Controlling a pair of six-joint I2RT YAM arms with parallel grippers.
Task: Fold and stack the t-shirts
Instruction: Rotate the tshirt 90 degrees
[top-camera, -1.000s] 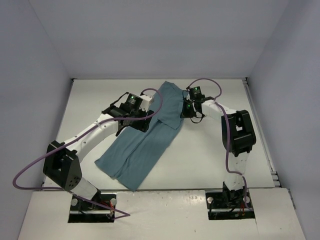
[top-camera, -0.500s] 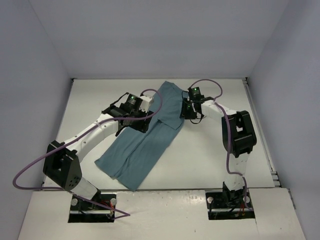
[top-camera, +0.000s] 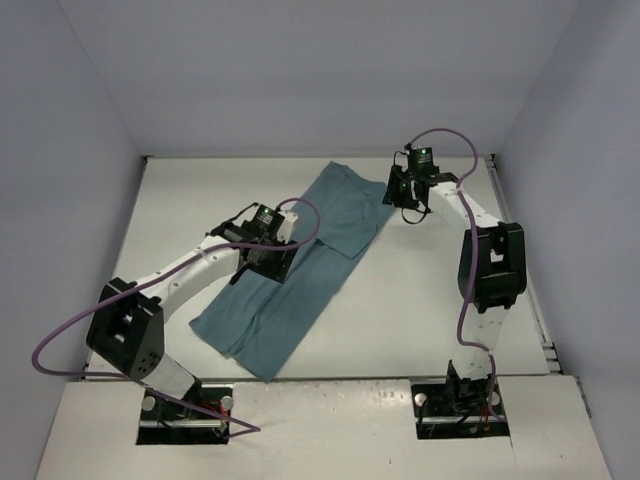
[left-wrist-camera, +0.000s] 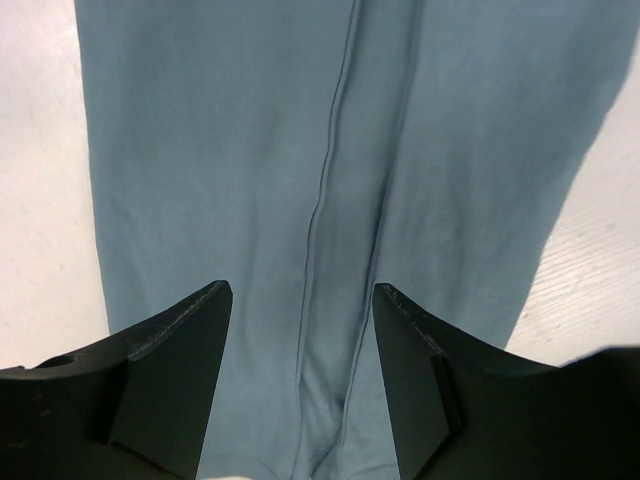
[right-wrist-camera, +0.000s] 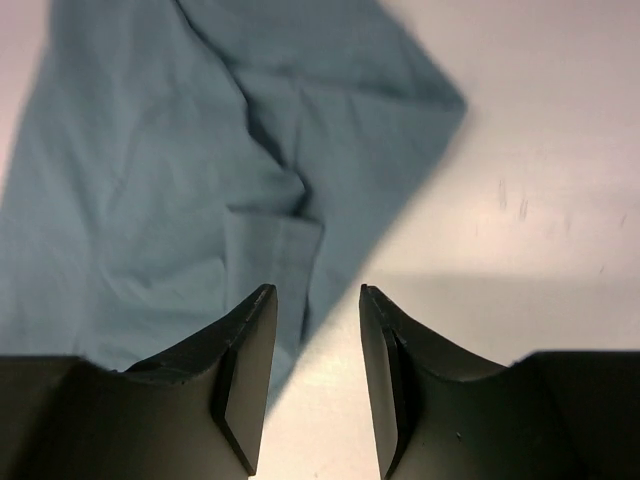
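The teal t-shirt (top-camera: 300, 290) lies flat as a long diagonal strip on the white table (top-camera: 420, 300), its wide far end spreading out to a corner at the right (top-camera: 378, 212). My left gripper (top-camera: 268, 262) hovers open over the shirt's middle; in the left wrist view it (left-wrist-camera: 302, 290) straddles a lengthwise seam (left-wrist-camera: 325, 190) and holds nothing. My right gripper (top-camera: 398, 192) is open just beyond the shirt's far right corner. In the right wrist view it (right-wrist-camera: 316, 292) stands empty over the cloth's edge (right-wrist-camera: 200, 150) and bare table.
Grey walls close in the table on three sides, with a raised rim along its right edge (top-camera: 520, 260). The two arm bases (top-camera: 185, 405) sit at the near edge. Purple cables loop off both arms.
My right gripper opened, let go of the shirt's far end and pulled back to the far right. That end now lies spread wider. My left gripper slid slightly nearer along the shirt.
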